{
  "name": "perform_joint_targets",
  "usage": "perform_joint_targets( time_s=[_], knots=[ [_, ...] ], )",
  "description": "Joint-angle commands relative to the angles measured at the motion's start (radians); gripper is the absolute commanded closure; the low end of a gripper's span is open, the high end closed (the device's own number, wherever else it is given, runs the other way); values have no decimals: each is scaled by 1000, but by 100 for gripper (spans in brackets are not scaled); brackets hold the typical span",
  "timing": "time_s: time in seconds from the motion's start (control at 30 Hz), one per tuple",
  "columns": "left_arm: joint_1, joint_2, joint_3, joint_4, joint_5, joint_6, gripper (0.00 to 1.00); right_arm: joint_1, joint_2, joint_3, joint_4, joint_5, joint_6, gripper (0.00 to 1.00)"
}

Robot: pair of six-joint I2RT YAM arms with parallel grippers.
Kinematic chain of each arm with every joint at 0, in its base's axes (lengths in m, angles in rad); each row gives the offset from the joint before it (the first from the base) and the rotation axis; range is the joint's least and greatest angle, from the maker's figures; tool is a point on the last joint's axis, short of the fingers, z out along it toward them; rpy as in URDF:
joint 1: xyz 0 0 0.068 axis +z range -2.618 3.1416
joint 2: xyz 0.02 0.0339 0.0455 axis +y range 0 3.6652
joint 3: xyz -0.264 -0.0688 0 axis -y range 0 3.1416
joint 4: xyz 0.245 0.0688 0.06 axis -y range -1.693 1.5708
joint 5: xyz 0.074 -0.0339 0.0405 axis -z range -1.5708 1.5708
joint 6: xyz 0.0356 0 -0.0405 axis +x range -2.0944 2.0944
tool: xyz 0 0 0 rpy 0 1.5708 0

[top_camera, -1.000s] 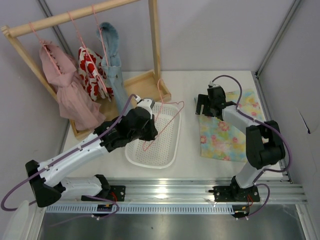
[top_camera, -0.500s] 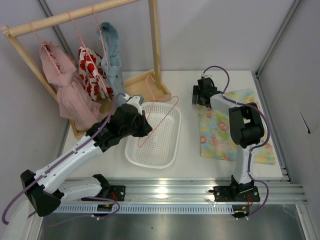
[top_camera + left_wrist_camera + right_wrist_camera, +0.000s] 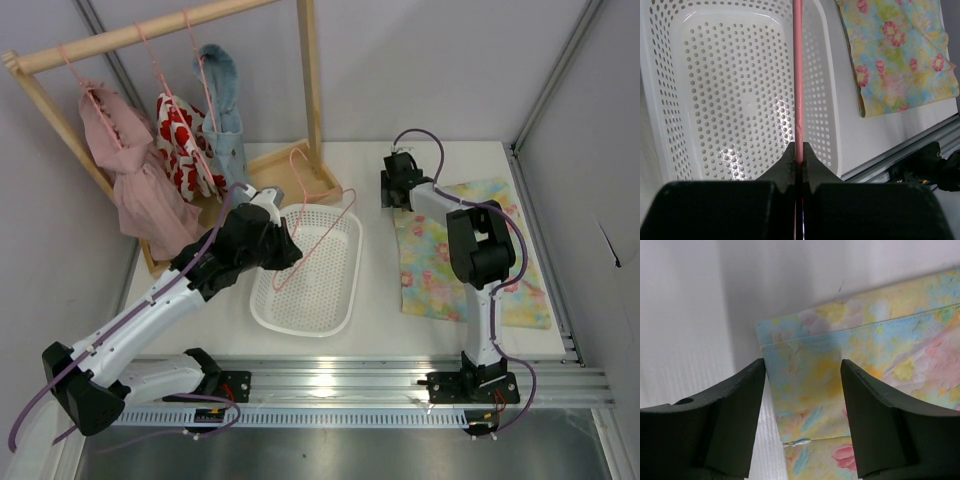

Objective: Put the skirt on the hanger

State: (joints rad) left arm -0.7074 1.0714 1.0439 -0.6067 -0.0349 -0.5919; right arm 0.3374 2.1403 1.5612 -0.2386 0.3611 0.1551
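The skirt (image 3: 440,265) lies flat on the table at the right, pale yellow and turquoise with pink flowers. My right gripper (image 3: 393,190) is at its far left corner. In the right wrist view that gripper (image 3: 802,365) is open, and the skirt's corner (image 3: 815,365) lies between the jaws without touching them. My left gripper (image 3: 283,248) is shut on the thin pink hanger (image 3: 316,243) and holds it tilted over the white basket (image 3: 300,325). The left wrist view shows the hanger wire (image 3: 798,75) pinched at the left gripper (image 3: 799,150), with the skirt (image 3: 895,50) at upper right.
A wooden rack (image 3: 150,30) stands at the back left with a pink garment (image 3: 130,180), a red-and-white one (image 3: 185,140) and a denim one (image 3: 225,120) hanging on it. Its wooden base (image 3: 290,170) sits just behind the basket. A metal rail runs along the near edge.
My right gripper has moved back and left to the skirt's far corner, and its jaws have narrowed. My left arm has carried the hanger slightly left over the basket.
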Motion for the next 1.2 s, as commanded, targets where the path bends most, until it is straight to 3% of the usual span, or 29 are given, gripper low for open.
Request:
perform_joint_targets(
  time_s=[0.0, 0.27, 0.53, 0.7, 1.17],
  knots=[
    [16, -16, -13, 54, 21, 15, 100, 0, 20, 42, -31, 30, -34, 35],
    [20, -28, -31, 71, 21, 0, 100, 2, 36, 72, -85, 56, -54, 46],
    [20, -39, -100, 212, 76, -66, 100, 2, -19, 80, -139, 56, -22, 74],
    [-18, -30, -183, 352, 84, -138, 100, 0, -34, 82, -171, -2, -25, 100],
    [-198, 58, -252, 476, -59, -233, 100, -37, -97, 108, -235, -28, -109, 100]
  ],
)
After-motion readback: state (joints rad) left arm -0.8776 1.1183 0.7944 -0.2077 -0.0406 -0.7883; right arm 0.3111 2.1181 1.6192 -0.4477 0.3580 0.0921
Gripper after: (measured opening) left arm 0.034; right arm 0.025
